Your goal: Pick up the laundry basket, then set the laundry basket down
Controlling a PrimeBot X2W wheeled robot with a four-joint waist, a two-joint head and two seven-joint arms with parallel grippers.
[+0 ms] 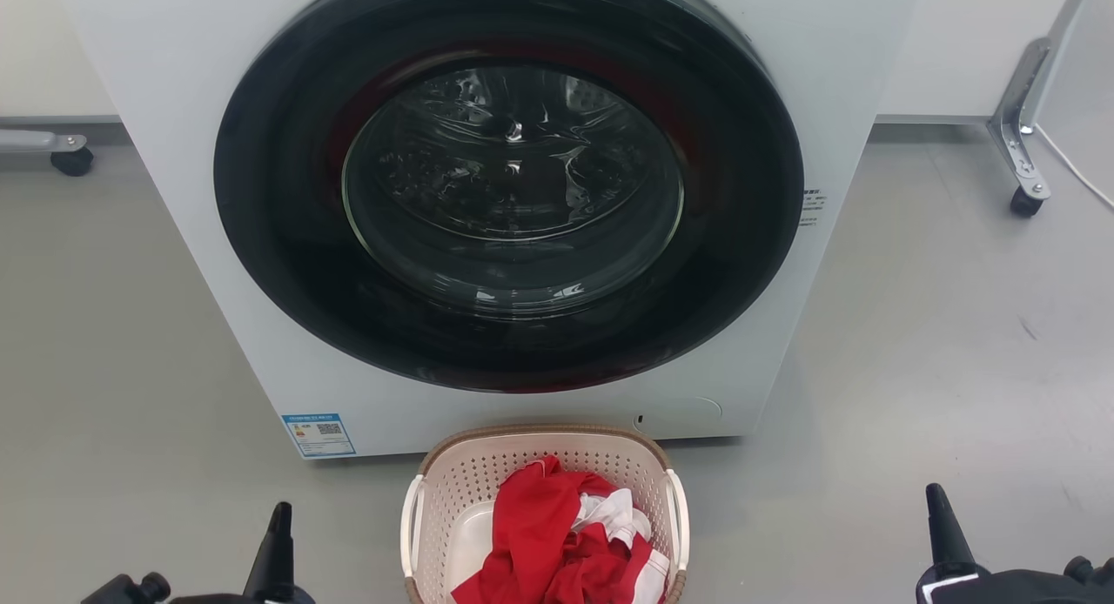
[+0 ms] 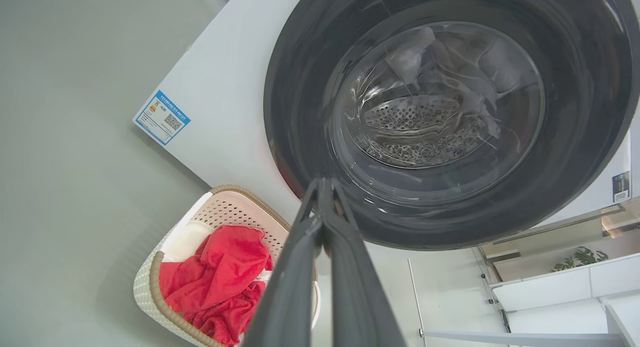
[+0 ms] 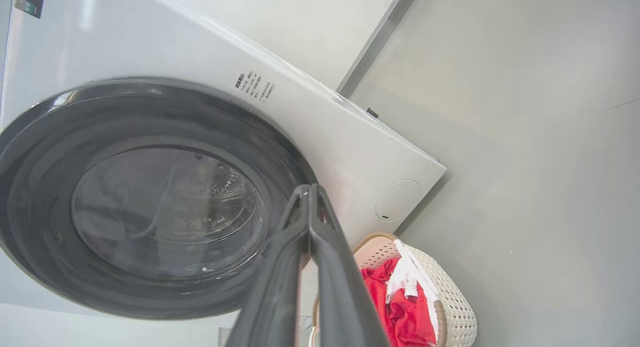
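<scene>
Left claw (image 2: 324, 187) and right claw (image 3: 309, 192) are pinched shut, empty, flanking the laundry basket (image 1: 474, 478) on the floor (image 1: 914, 325) before the washer (image 1: 174, 151). Awaiting pickup or already set down, you can't tell; any lift needs level handles (image 1: 411, 521).

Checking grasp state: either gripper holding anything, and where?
Nothing held. Left gripper and right gripper shut, empty, clear of the cream perforated plastic laundry basket.

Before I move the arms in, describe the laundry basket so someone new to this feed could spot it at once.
Find the big white washer with the dark round door. On the grey floor at its foot sits the laundry basket: a small cream perforated tub, brown woven-look rim, white side handles, red cloth heaped inside.
</scene>
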